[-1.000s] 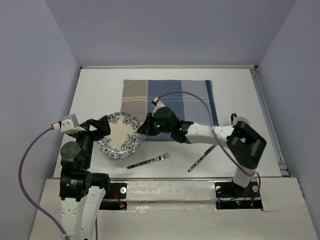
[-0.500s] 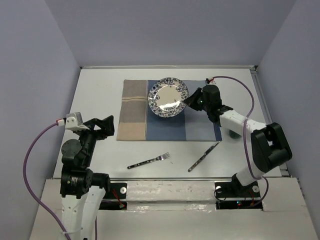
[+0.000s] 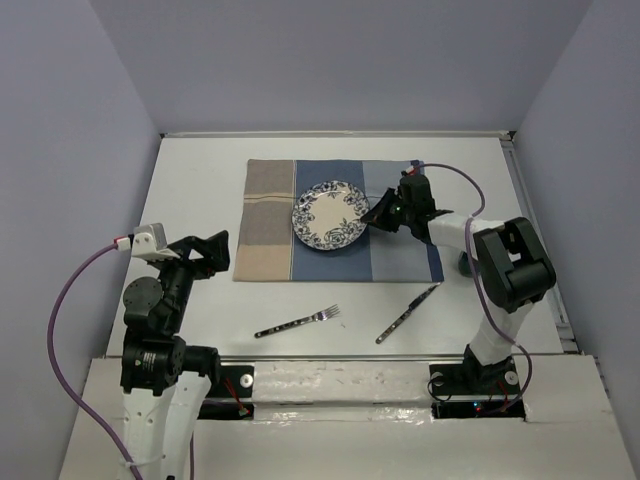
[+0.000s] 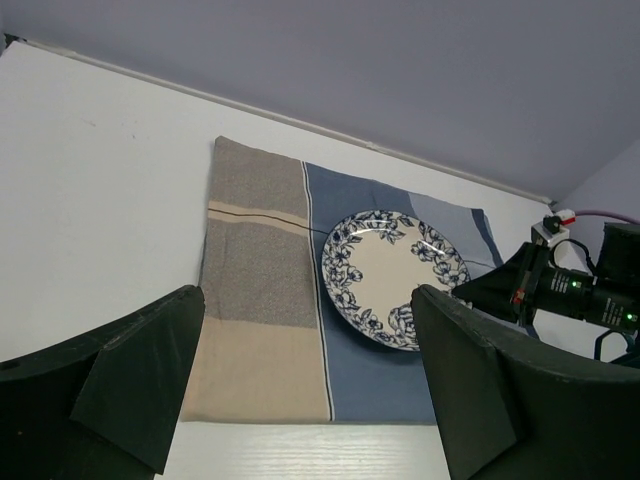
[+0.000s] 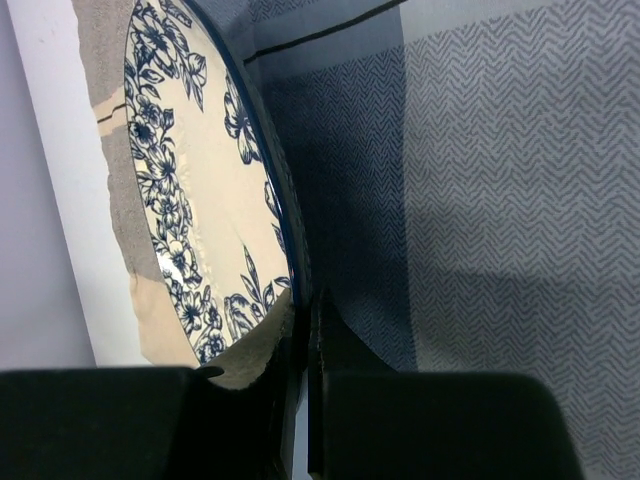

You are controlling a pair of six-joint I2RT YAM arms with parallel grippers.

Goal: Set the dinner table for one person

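White surface [image 3: 200, 180] spans wall to lavender wall. Right claw [image 3: 378, 212] clenched on plate [image 3: 328, 216] rim (its right edge). Plate over mat [image 3: 265, 230] middle; contact with cloth unclear. Left claw [image 3: 208, 252] released, jaws wide, above surface's left. Fork [image 3: 298, 321] and knife [image 3: 407, 313] near front edge, apart.
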